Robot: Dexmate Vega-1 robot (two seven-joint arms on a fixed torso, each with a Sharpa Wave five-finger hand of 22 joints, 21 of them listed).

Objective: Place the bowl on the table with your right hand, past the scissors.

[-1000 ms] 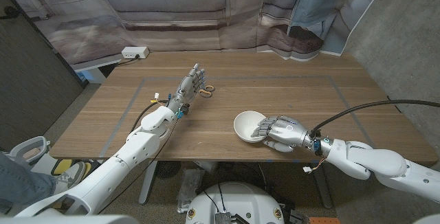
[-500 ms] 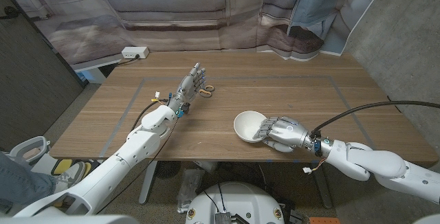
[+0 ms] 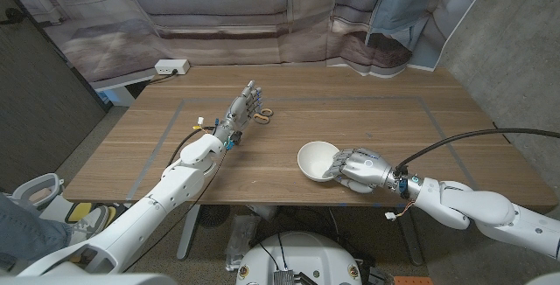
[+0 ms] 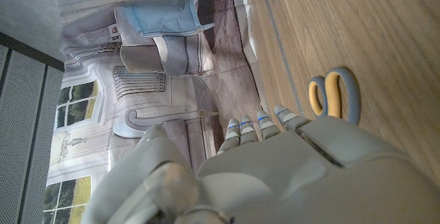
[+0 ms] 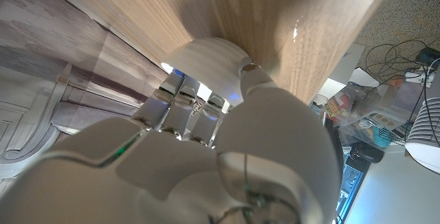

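A white bowl [image 3: 315, 159] sits on the wooden table [image 3: 376, 123] near its front edge, right of centre. My right hand [image 3: 359, 170] grips the bowl's right rim, fingers over the edge. The right wrist view shows the fingers [image 5: 182, 107] wrapped over the bowl [image 5: 210, 56]. The scissors [image 3: 265, 115], with yellow and grey handles, lie further back and to the left of the bowl. My left hand [image 3: 243, 107] stands just beside them with fingers straight, holding nothing. The scissors' handles [image 4: 335, 95] lie just to the right of the left hand [image 4: 295, 176].
A white power strip [image 3: 171, 66] lies at the table's back left corner. Thin tape lines [image 3: 437, 114] mark a rectangle on the tabletop. A black cable [image 3: 472, 135] arcs over the table's right side. A printed backdrop [image 3: 219, 5] hangs behind the table.
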